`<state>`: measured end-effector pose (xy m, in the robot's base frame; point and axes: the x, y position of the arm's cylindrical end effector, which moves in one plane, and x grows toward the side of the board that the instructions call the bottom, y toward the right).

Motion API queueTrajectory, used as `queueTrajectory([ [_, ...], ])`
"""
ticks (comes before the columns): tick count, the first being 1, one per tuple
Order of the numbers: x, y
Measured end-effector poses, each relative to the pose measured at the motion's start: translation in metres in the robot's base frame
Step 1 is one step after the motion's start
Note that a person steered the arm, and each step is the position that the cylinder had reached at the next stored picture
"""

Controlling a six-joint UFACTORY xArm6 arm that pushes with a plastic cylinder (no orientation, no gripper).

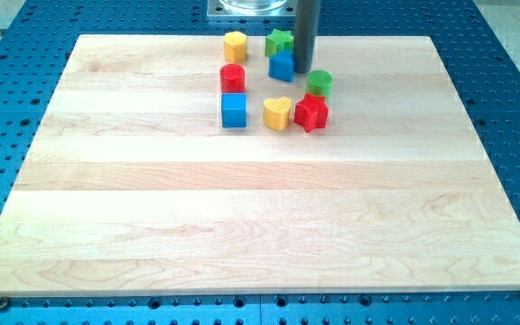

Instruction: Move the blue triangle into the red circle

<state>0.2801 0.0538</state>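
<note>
The blue triangle sits near the view's top centre of the wooden board. The red circle stands to its left and slightly lower, a small gap away. My tip is down on the board right against the blue triangle's right side. The dark rod rises from it to the view's top edge.
A yellow hexagon-like block and a green star lie above the pair. A green circle is right of my tip. A blue cube, a yellow heart and a red star lie in a row below.
</note>
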Motion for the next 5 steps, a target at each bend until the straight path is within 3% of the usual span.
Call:
queueTrajectory([
  [2, -0.016, -0.024],
  [5, 0.08, -0.104],
])
